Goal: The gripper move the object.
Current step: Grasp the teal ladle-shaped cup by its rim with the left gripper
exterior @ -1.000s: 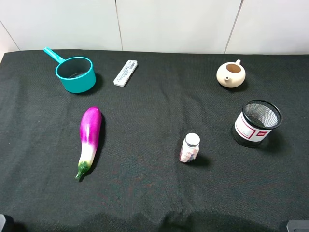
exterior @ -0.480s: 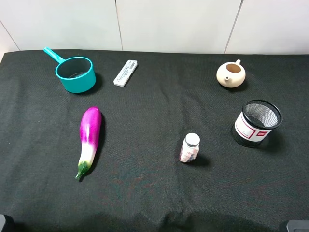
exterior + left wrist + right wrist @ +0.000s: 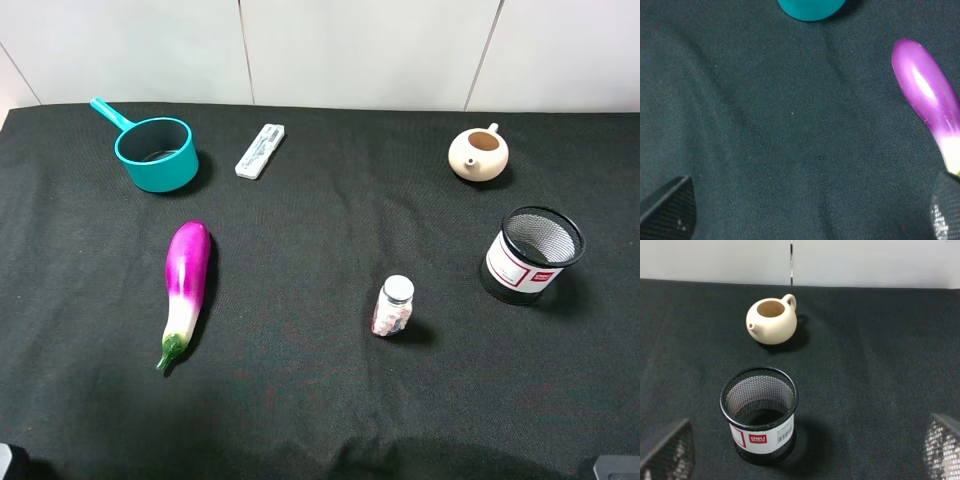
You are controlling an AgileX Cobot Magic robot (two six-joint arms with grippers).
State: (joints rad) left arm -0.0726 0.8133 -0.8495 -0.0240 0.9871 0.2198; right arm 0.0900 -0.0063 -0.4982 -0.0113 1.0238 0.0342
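Observation:
The teal saucepan (image 3: 156, 155) stands upright at the far left of the black cloth, its long handle pointing to the back left. In the left wrist view only its lower edge (image 3: 810, 7) shows. My left gripper (image 3: 807, 210) is open and empty, well short of the pan, with its fingertips (image 3: 670, 209) spread wide over bare cloth. My right gripper (image 3: 805, 450) is open and empty, on the near side of the black mesh cup (image 3: 760, 412). In the exterior high view only dark slivers of the arms show at the bottom corners.
A purple eggplant (image 3: 186, 285) lies in front of the pan and also shows in the left wrist view (image 3: 927, 95). A white stick-shaped device (image 3: 260, 150) lies right of the pan. A cream teapot (image 3: 478, 153), the mesh cup (image 3: 533, 255) and a small bottle (image 3: 394, 306) are on the right.

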